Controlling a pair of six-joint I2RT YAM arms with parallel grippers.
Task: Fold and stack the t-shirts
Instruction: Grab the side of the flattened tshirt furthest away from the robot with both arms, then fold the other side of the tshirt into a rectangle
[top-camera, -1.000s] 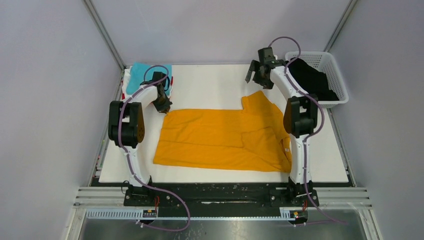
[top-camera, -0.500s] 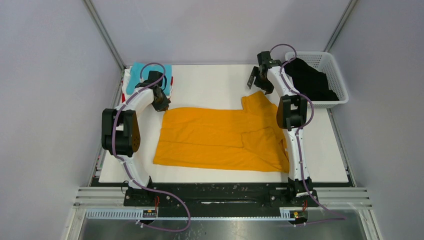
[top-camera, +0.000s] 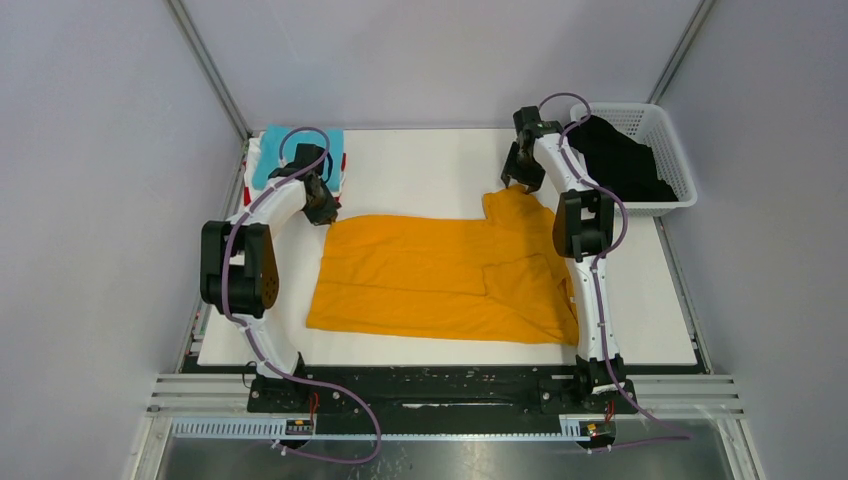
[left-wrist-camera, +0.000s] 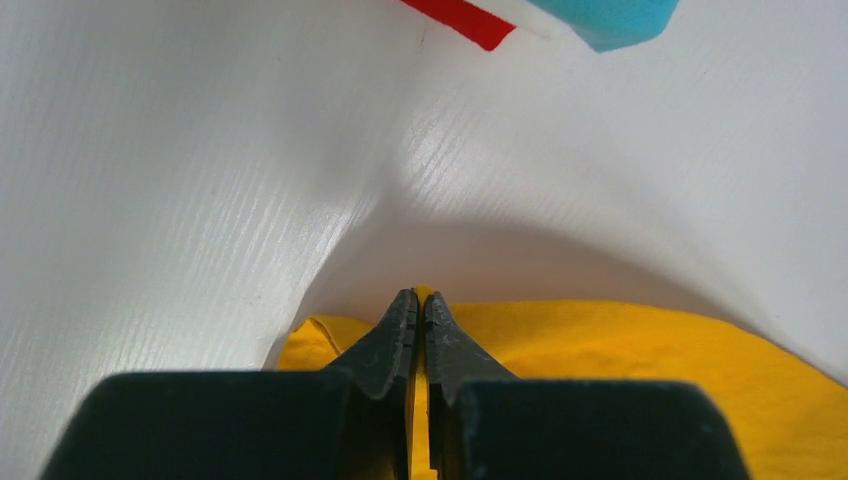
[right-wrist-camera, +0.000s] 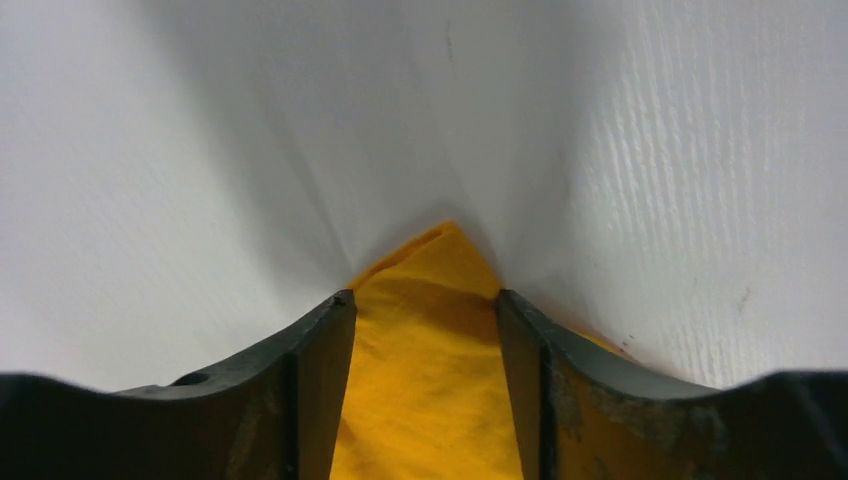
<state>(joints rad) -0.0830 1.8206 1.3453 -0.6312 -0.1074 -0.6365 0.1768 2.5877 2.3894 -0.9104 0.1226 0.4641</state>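
The mustard-orange t-shirt (top-camera: 440, 270) lies spread flat across the middle of the white table. My left gripper (top-camera: 325, 213) is at its far left corner, jaws shut on a pinch of the orange cloth (left-wrist-camera: 620, 350); in the left wrist view the left gripper (left-wrist-camera: 421, 297) has fabric running between its fingers. My right gripper (top-camera: 520, 183) is down at the far right sleeve corner. In the right wrist view the right gripper (right-wrist-camera: 425, 295) stands open, straddling the pointed orange corner (right-wrist-camera: 435, 400). A folded stack with a turquoise t-shirt (top-camera: 290, 150) on top sits far left.
A white lattice basket (top-camera: 685, 170) holding dark cloth (top-camera: 620, 160) stands at the far right, close beside the right arm. The stack's red edge (left-wrist-camera: 465, 18) and turquoise edge (left-wrist-camera: 610, 15) lie just beyond the left gripper. Grey walls close in on both sides.
The right gripper has come down from above the table onto the shirt's far right corner and its jaws have narrowed around it. The left arm's elbow has shifted left, its gripper staying shut on the cloth.
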